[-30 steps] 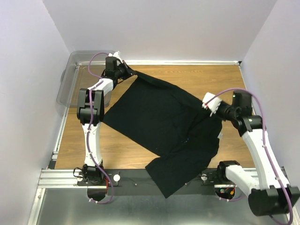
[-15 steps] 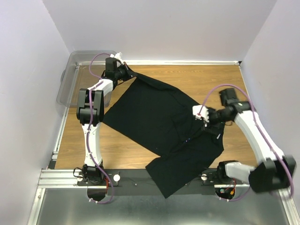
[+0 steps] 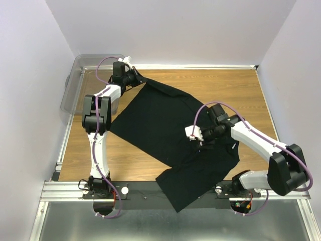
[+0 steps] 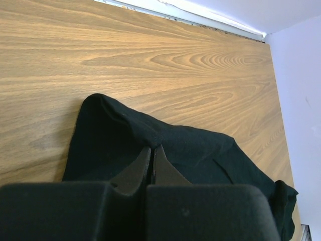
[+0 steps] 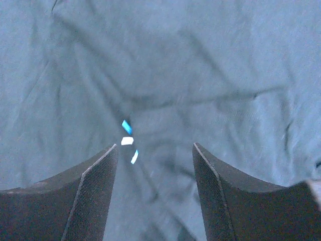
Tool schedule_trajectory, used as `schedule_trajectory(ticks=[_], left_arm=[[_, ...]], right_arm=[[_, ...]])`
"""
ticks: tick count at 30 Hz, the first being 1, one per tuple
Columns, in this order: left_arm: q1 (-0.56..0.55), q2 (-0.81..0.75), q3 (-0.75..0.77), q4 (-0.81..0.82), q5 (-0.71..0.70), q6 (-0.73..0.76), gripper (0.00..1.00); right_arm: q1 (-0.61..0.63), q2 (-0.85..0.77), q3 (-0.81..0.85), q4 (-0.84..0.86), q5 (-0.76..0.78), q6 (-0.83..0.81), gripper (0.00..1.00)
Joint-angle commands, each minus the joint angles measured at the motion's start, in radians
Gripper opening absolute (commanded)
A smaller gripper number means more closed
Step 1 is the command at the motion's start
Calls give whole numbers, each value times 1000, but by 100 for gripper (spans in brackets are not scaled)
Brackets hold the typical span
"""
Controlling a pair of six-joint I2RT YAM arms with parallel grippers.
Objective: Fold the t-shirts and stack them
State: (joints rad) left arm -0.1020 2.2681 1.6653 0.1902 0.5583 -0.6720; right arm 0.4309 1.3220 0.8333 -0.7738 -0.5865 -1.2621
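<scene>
Black cloth fills most of the table (image 3: 225,85): one t-shirt (image 3: 160,120) lies spread on the diagonal, its far corner near the clear plastic bin (image 3: 72,85) and its near hem over the front rail between the arm bases. No writing can be read. The right wrist view shows small white flecks (image 5: 127,140) in a crease, perhaps the neck tag, which the top view does not resolve. The left wrist view shows the left gripper (image 4: 152,150) pinched tight on a raised fold of the shirt's far corner. The right gripper (image 5: 154,145) hovers over the shirt's middle, jaws apart and holding nothing. A second ago it was at the shirt's right edge. The left arm has not moved.
</scene>
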Motion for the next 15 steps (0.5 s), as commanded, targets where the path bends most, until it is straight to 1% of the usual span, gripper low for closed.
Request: schedule_trajectory(ticks=[1, 3, 4, 7, 15], left_arm=[[4, -16, 17, -3, 29, 17, 0], [4, -16, 17, -3, 29, 15, 0], [4, -15, 17, -3, 32, 15, 0], [4, -15, 19, -3, 35, 17, 0], [4, -5, 30, -3, 41, 18, 0]], right_arm=[[71, 42, -28, 186, 40, 138, 64], [109, 78, -34, 215, 72, 168, 60], [117, 89, -34, 231, 97, 188, 57], [118, 106, -49, 255, 134, 210, 54], [124, 60, -109, 257, 156, 236, 55]])
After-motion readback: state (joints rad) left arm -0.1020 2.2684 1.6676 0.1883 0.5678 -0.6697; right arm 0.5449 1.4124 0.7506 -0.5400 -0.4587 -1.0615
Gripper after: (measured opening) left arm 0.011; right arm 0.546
